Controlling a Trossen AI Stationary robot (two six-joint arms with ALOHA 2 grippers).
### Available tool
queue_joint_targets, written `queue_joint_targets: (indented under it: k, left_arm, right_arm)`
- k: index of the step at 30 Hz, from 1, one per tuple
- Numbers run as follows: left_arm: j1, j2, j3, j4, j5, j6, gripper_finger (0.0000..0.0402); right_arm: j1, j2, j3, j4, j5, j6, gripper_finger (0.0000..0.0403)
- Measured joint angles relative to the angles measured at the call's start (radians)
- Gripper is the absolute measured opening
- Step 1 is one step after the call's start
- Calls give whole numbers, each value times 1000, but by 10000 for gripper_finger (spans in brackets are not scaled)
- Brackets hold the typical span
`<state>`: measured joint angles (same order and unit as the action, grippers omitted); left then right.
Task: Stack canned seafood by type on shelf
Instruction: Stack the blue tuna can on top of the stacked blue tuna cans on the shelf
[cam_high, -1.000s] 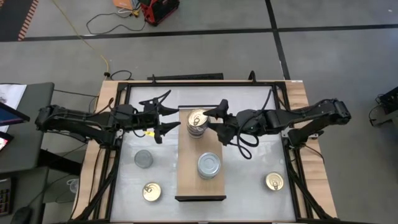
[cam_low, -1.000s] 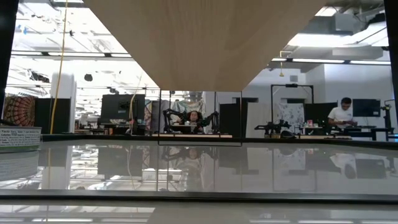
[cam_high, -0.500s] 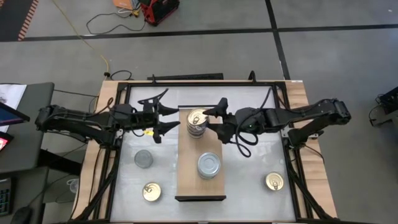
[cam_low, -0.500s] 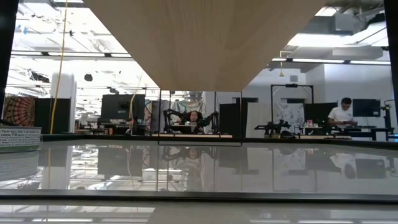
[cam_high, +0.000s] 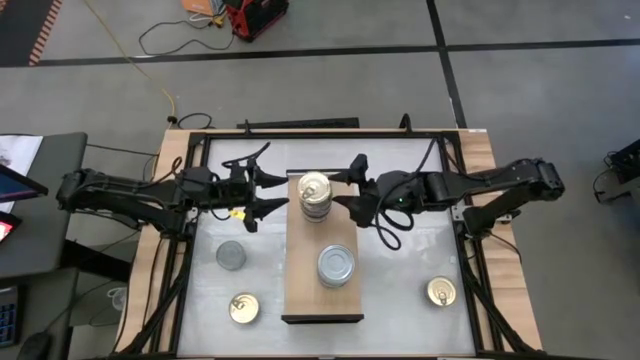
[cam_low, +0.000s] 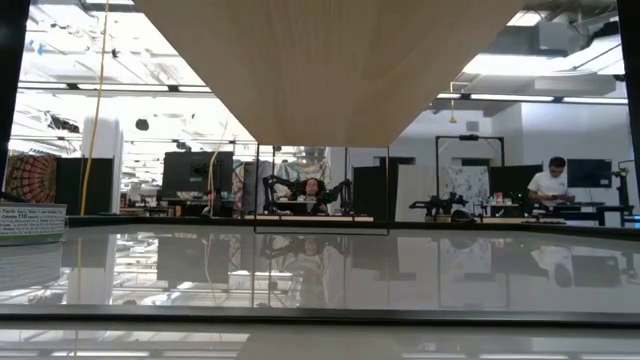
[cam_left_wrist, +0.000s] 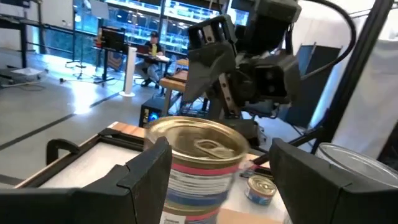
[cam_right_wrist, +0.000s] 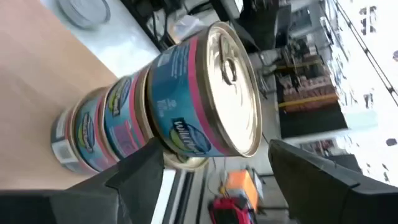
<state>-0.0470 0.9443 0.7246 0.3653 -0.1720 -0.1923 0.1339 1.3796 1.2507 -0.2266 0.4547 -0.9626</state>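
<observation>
On the light-wood shelf (cam_high: 322, 290) stand two stacks of canned seafood. The gold-lidded stack (cam_high: 315, 196) sits near the shelf's far end; in the right wrist view it shows four tins (cam_right_wrist: 155, 112) one on another, with blue and pink labels and white lettering that seems to begin "Wild", the rest unreadable. The silver-lidded stack (cam_high: 336, 267) stands around the middle of the shelf, toward its near end; its number of tins cannot be told from above.

Three more tins lie singly on the white tabletop (cam_high: 405, 275): a silver-lidded tin (cam_high: 231, 255) left of the shelf, a gold-lidded tin (cam_high: 243, 308) near the front left corner, and another gold-lidded tin (cam_high: 442, 292) toward the front right.

The left gripper (cam_high: 268, 190) hovers just left of the gold stack, fingers partly open and holding nothing. The right gripper (cam_high: 350, 188) is just right of the same stack, spread wide and empty; the stack stands between the two.
</observation>
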Motion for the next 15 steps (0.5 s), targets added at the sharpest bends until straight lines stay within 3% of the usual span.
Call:
queue_joint_targets:
  k: [9,12,15]
  left_arm:
    - [-5,-92,0,-70,2,102,257]
    - [-45,-128,0,-182,26,147,257]
    - [-130,-166,0,-358,-6,198,252]
  right_arm:
    - [30,-35,0,-26,78,42,315]
    - [71,-64,-1,-63,160,93,315]
    - [108,-117,0,-156,167,247,315]
